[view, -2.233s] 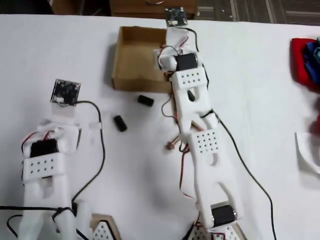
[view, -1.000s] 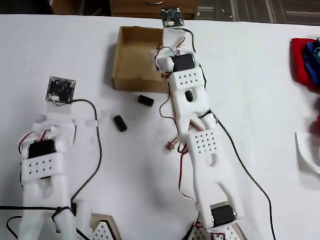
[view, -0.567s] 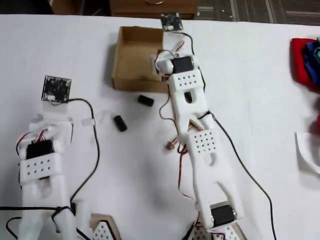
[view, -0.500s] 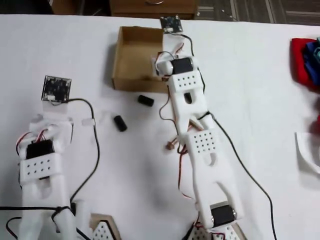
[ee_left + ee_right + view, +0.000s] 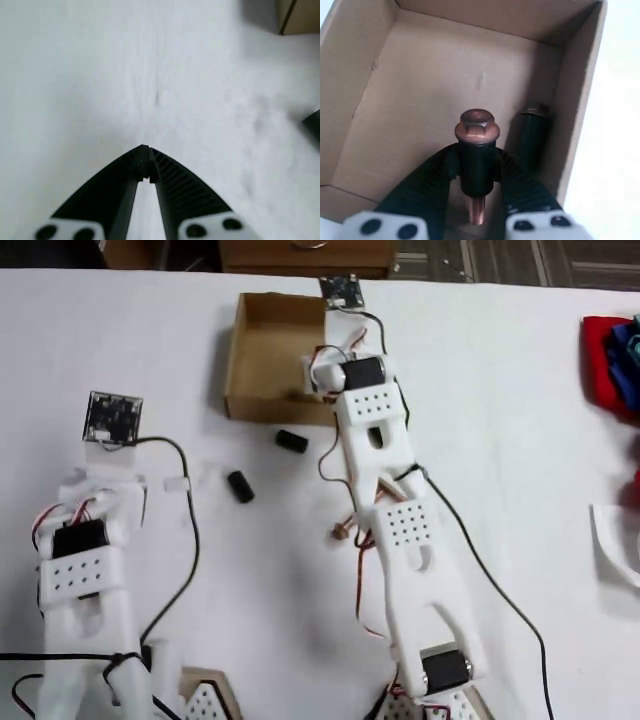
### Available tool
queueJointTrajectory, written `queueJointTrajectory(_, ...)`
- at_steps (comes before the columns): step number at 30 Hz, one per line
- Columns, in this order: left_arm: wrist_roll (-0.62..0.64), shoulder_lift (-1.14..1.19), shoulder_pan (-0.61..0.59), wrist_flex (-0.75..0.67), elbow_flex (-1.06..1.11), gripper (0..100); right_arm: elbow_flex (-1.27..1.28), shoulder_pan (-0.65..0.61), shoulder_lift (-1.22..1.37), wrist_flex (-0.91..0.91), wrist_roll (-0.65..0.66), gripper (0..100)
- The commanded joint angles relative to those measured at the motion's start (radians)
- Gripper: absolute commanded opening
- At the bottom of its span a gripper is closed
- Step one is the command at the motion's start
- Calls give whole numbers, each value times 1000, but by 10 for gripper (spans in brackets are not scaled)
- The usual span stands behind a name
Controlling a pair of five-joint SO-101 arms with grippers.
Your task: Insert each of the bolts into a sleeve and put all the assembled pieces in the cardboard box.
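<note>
**Right wrist view: sleeved bolt held over the box**

Right arm (image 5: 385, 470) stretched long across the desk (image 5: 520, 390), wrist above the cardboard box (image 5: 445, 65). Left arm (image 5: 85, 560) drawn back, well apart from the box. Seen from above, both arm tips covered by wrists and camera boards. Copper-coloured bit beside the right forearm too small to identify. Right gripper (image 5: 476, 159) narrowly parted, clamped on a black sleeve (image 5: 476, 175) with a copper bolt (image 5: 476, 125) through it. Second assembled piece (image 5: 532, 132) inside, against the box wall. Left gripper (image 5: 146, 162) pinched tip to tip over bare desk. Loose sleeve (image 5: 292, 440) just beside the box, another loose sleeve (image 5: 239, 485) near it.
</note>
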Motion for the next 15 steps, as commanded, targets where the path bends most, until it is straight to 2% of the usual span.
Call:
queueJointTrajectory(1, -5, -12, -9, -15, -4, 24, -46, 1, -13, -24, -12, 23)
queueJointTrajectory(15, -6, -12, -9, -12, -2, 24, -51, 1, 35, -24, -11, 29)
